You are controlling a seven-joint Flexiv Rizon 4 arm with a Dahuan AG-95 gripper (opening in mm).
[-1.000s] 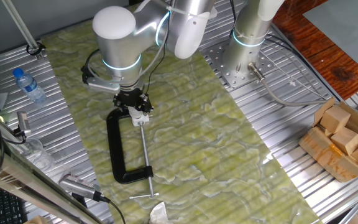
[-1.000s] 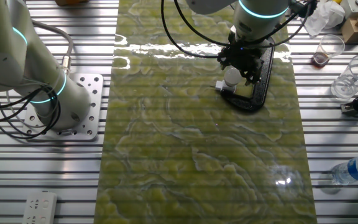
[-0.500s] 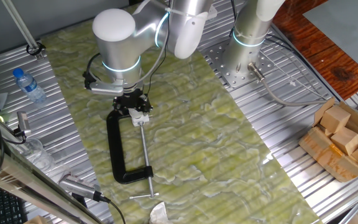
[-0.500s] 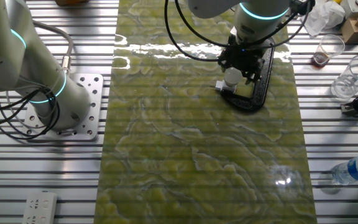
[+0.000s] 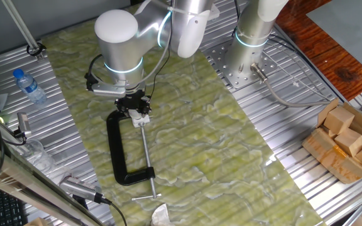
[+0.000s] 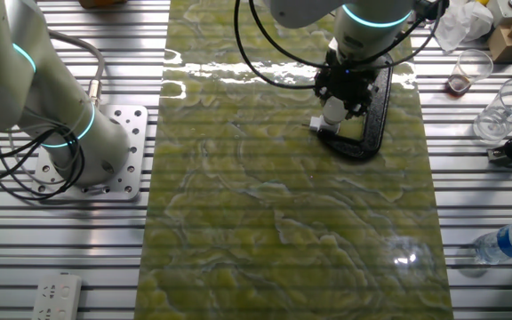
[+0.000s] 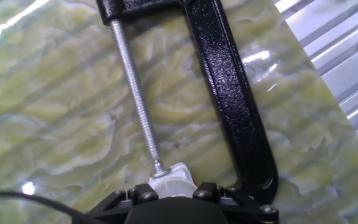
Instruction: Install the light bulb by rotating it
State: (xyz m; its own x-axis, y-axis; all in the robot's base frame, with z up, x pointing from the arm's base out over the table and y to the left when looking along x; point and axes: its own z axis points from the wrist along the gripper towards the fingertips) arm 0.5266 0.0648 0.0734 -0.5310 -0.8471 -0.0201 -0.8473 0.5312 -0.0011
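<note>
Broadly, the tabletop (image 5: 275,169) is ribbed metal with a green marbled mat (image 5: 219,144) spread down its middle. Over the mat the arm (image 5: 121,44) bends down from the far side, its grey joints ringed with a teal light, and a second arm's base (image 6: 78,147) is bolted to a plate on the left in the other fixed view.

On the mat lies a black C-clamp (image 5: 119,150), flat on its side, with its long threaded screw (image 7: 135,93) running alongside the frame. In the hand view the tip of the screw presses against a white blocky socket fitting (image 7: 174,177), which sits between the screw end and the clamp's curved end.

At the right edge of one fixed view a cardboard box (image 5: 344,141) holds wooden blocks. A clear plastic bottle (image 5: 29,86) with a blue cap stands on the ribbed metal at the left.

The claw (image 6: 345,96) hangs straight down over the clamp's jaw end. The light bulb (image 6: 334,112) shows as a small white rounded shape directly under it, standing on the socket fitting, and the black fingers (image 5: 132,103) sit close around its sides. How firmly they grip it cannot be told, since the hand blocks the contact.
</note>
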